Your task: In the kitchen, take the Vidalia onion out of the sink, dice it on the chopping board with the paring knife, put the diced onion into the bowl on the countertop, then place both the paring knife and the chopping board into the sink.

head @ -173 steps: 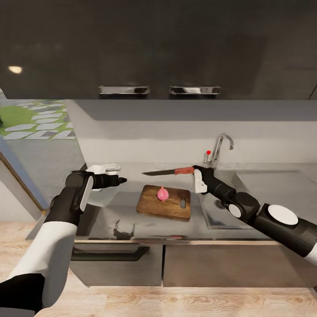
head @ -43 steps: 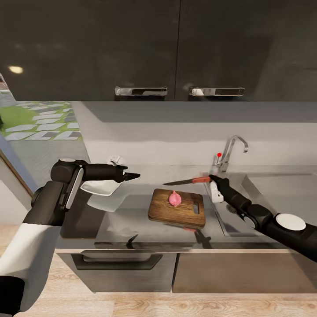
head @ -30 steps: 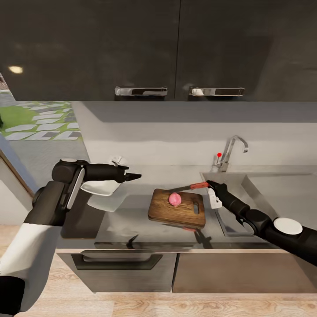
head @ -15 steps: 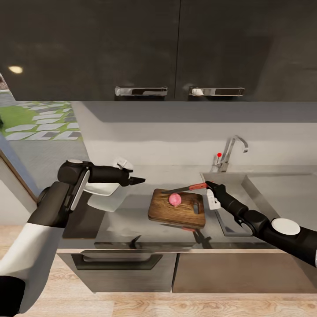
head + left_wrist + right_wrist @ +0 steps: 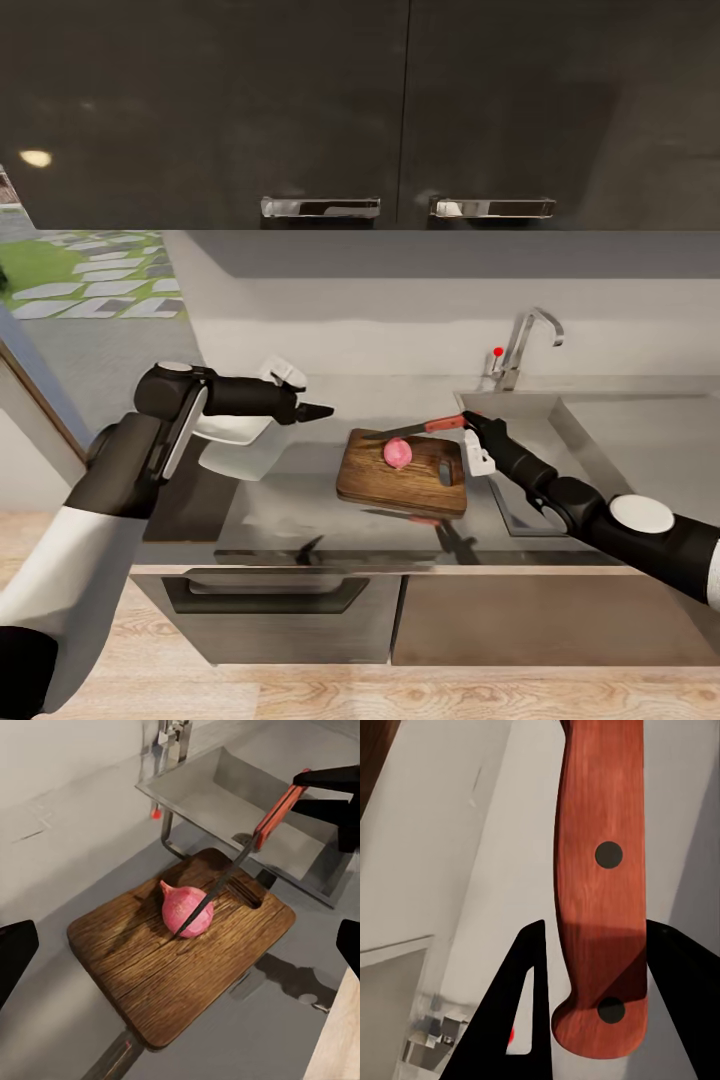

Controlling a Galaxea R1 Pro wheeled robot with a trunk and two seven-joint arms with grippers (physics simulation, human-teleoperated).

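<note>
The pink-red Vidalia onion [image 5: 398, 452] [image 5: 186, 910] sits whole on the brown chopping board [image 5: 400, 482] [image 5: 150, 967], which lies on the grey countertop [image 5: 300, 490] left of the sink [image 5: 590, 430] [image 5: 225, 795]. My right gripper [image 5: 468, 422] [image 5: 600, 1009] is shut on the paring knife [image 5: 415, 429] [image 5: 247, 847] [image 5: 600, 870] by its reddish handle. The dark blade slants down above the onion's top. My left gripper [image 5: 318, 410] hovers open left of the board, its fingers [image 5: 15, 960] spread wide. The white bowl [image 5: 228, 430] stands behind my left forearm, partly hidden.
A chrome tap [image 5: 522, 345] with a red knob [image 5: 497, 352] rises behind the sink. Dark wall cabinets [image 5: 400, 110] hang overhead. Dark cabinet fronts and a drawer handle [image 5: 265, 597] run below the worktop's front edge.
The knife has crept left and slightly down, its blade now over the onion. My left gripper has slid a little right toward the board.
</note>
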